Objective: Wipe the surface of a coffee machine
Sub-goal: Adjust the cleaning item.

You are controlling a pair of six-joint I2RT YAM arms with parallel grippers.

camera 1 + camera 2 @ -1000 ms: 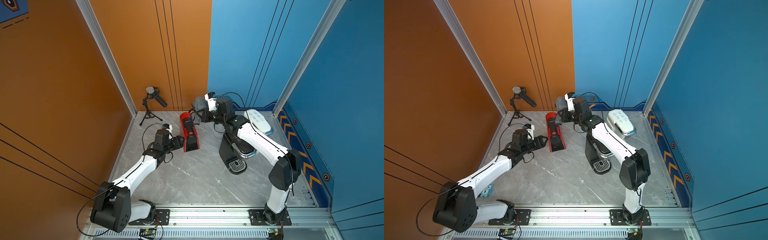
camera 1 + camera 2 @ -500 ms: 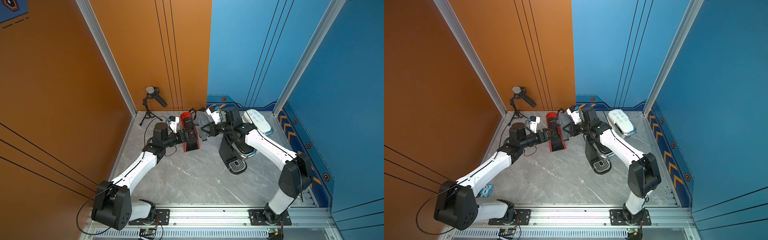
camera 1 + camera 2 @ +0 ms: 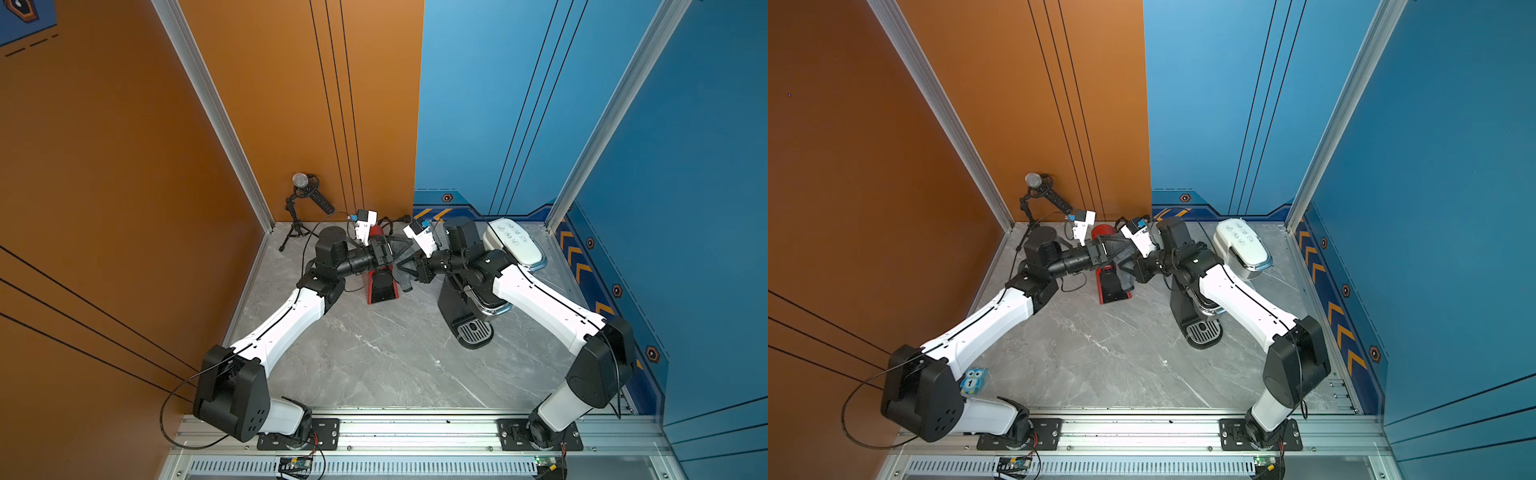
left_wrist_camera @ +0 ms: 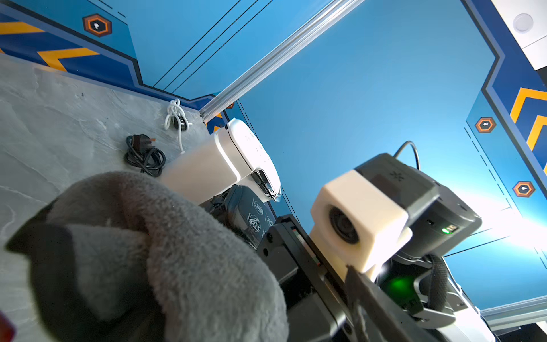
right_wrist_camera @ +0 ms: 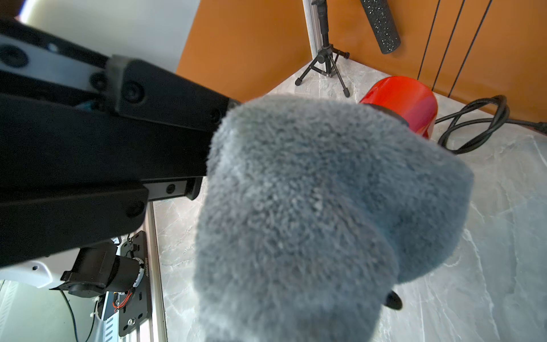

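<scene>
A grey fluffy cloth (image 3: 405,277) hangs from my right gripper (image 3: 409,269), which is shut on it just above the red coffee machine (image 3: 381,286) at the back of the floor. The cloth (image 5: 310,207) fills the right wrist view and hides the jaws, with the red machine (image 5: 405,100) behind it. My left gripper (image 3: 397,248) faces the right one with its fingers spread wide, open. In the left wrist view the cloth (image 4: 154,254) sits close between the spread jaws; whether they touch it I cannot tell.
A black coffee machine (image 3: 461,316) stands under my right arm, and a white appliance (image 3: 515,245) sits in the back right corner. A microphone on a tripod (image 3: 300,195) stands at back left. Coiled cables (image 4: 145,154) lie by the back wall. An owl tag (image 3: 971,380) lies by the left base.
My right arm brought the cloth forward, from the back wall to above the red machine. My left arm rose and reached right to meet it, its jaws opening wider.
</scene>
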